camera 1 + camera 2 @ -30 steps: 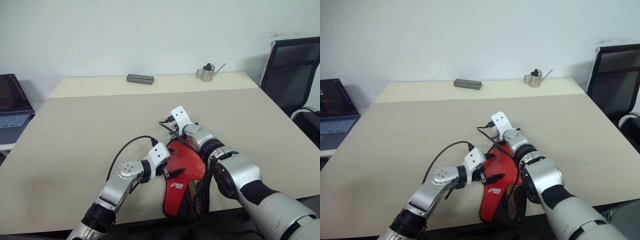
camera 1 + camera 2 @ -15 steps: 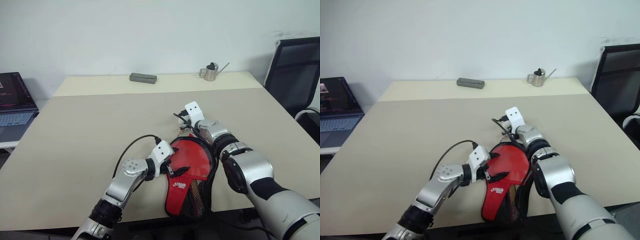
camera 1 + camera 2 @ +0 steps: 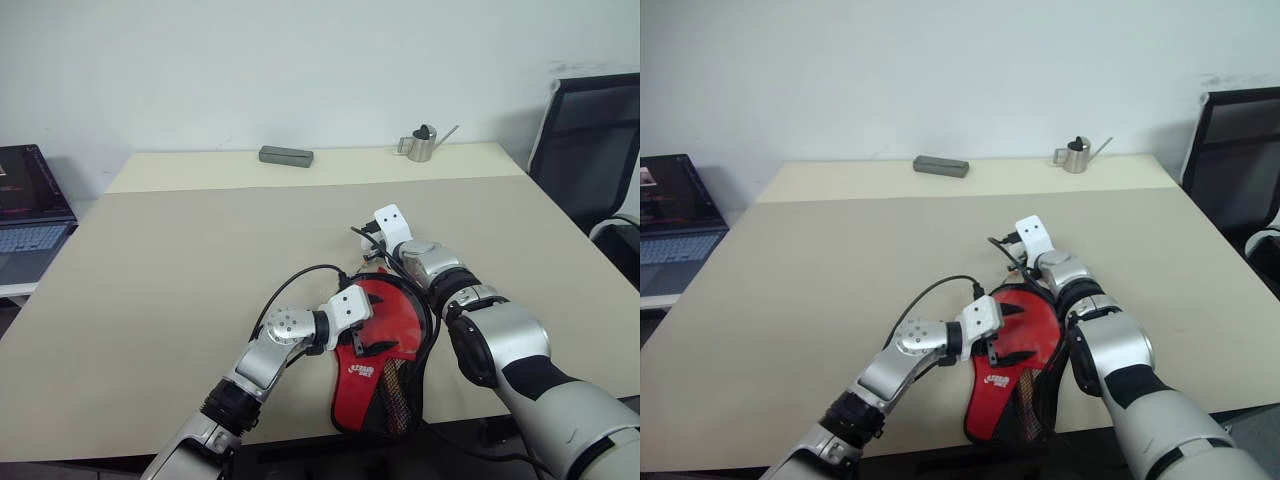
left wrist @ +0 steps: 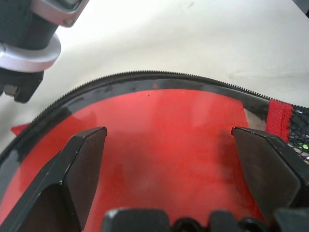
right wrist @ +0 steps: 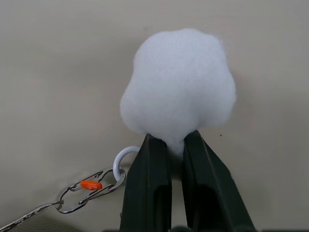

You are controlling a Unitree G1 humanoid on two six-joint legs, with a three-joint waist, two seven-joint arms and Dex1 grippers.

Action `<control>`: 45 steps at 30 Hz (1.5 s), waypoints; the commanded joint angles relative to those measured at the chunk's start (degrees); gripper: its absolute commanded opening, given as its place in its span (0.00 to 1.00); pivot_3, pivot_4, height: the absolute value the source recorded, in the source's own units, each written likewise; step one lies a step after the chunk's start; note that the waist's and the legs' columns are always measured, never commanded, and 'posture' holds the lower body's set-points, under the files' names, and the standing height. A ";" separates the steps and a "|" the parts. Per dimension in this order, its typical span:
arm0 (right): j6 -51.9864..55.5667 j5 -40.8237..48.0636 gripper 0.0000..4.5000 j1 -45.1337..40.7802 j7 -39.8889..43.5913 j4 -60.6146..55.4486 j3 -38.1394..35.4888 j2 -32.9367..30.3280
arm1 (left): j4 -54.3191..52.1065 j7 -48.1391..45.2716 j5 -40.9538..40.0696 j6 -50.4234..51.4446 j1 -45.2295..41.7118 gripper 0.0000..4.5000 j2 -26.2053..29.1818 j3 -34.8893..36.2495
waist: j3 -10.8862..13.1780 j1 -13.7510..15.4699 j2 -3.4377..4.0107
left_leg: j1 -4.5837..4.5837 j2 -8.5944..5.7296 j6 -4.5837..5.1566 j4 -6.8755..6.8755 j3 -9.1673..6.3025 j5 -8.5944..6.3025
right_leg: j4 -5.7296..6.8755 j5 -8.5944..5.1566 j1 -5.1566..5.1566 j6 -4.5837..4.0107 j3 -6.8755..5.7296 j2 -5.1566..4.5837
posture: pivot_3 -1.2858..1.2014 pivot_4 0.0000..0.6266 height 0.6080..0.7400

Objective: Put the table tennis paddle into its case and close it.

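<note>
The case (image 3: 385,345) lies flat at the table's near edge, a red panel with a white logo inside a black zip rim (image 4: 159,79), with mesh at its near end. My left gripper (image 4: 169,133) is open just above the red panel, one finger (image 4: 87,150) on each side and nothing between them. At the case's far rim my right gripper (image 5: 176,137) is shut on the fluffy white zipper charm (image 5: 178,87), which hangs from a small metal clip (image 5: 91,186). The paddle is hidden.
A grey box (image 3: 285,156) and a small metal watering can (image 3: 420,145) stand at the far edge of the table (image 3: 180,260). A laptop (image 3: 30,215) sits off to the left and a black chair (image 3: 590,150) to the right.
My left gripper has slid right, from the case's left edge to over its red panel. My right gripper moved a little right with the charm, then held still. The camera shifted slightly.
</note>
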 commanded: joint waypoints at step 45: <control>38.72 23.24 0.00 57.64 50.19 -95.16 3.87 -54.58 | 15.72 3.96 4.94 -7.02 -1.72 1.00 -2.00 -2.53 | -0.35 2.68 -0.18 | -0.11 0.02 0.03 0.07 -0.37 0.03 | -0.81 -0.13 0.33 0.40 -0.41 -0.08 | 0.52 0.24 1.00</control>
